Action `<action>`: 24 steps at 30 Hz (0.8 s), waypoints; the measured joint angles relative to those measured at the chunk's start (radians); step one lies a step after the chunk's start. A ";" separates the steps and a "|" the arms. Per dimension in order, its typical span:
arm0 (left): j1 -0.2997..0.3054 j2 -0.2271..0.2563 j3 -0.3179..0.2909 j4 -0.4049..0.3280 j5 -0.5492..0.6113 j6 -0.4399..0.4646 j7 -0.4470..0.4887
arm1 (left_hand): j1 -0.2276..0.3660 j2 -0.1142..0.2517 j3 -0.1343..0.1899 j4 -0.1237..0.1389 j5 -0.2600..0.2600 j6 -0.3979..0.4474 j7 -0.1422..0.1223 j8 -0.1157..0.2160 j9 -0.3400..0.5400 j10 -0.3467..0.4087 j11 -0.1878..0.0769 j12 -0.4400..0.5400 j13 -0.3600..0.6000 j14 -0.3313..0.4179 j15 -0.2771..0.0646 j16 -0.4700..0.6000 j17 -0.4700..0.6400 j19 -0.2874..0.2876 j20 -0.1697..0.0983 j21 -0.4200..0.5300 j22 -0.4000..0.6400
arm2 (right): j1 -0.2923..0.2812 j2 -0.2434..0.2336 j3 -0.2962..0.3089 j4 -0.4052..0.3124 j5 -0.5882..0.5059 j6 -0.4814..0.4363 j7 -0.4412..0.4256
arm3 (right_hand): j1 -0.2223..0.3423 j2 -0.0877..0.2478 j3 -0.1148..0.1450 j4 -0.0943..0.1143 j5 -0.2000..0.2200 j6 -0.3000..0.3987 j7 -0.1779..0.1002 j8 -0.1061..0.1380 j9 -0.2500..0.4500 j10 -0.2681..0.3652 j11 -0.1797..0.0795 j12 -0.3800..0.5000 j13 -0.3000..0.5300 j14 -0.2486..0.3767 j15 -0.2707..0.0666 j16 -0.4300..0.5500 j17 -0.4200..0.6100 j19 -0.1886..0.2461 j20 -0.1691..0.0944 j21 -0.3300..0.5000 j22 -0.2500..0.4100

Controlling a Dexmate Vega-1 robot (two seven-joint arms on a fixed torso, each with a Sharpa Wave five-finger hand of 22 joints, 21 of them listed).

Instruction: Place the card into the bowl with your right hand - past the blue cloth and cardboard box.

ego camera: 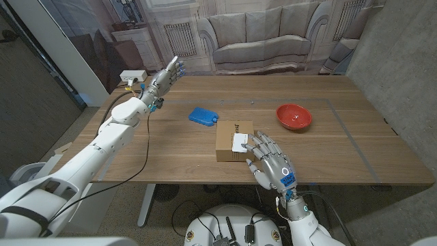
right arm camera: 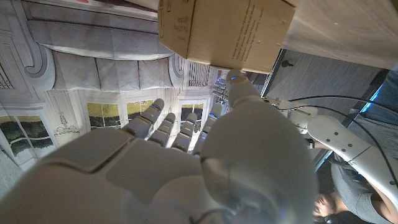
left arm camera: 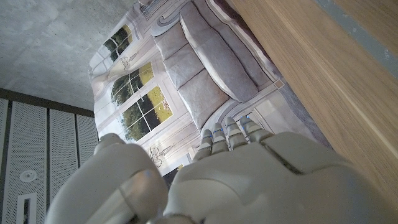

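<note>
1. The wooden table lies under both my arms, and my right hand hangs over its near edge.
2. The cardboard box sits just ahead of my right hand; my fingertips reach over its near right corner. In the right wrist view the box is close past my fingers.
3. My right hand is spread, fingers apart and holding nothing. I cannot tell whether the fingertips touch the box or the card.
4. My left hand is raised over the far left corner of the table, well apart from my right hand, fingers held out straight and close together, empty.
5. The red bowl stands beyond my right hand, a little to its right, past the box.
6. The blue cloth lies beyond the box, ahead and to the left of my right hand.
7. The white card lies on top of the box, right at my right fingertips.
</note>
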 measured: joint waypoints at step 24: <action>0.015 0.024 -0.013 -0.030 -0.010 0.019 0.004 | 0.004 0.004 -0.003 -0.003 0.000 0.000 0.000 0.000 0.000 0.000 0.000 0.000 0.000 0.000 0.000 0.000 0.000 0.000 0.000 0.000 0.000 | 0.051 0.040 -0.042 0.057 0.015 -0.016 0.001 | 0.041 0.001 0.003 -0.014 0.000 -0.008 0.000 0.000 0.009 -0.004 -0.004 0.000 0.000 0.000 0.000 0.000 -0.002 -0.004 -0.004 0.007 0.000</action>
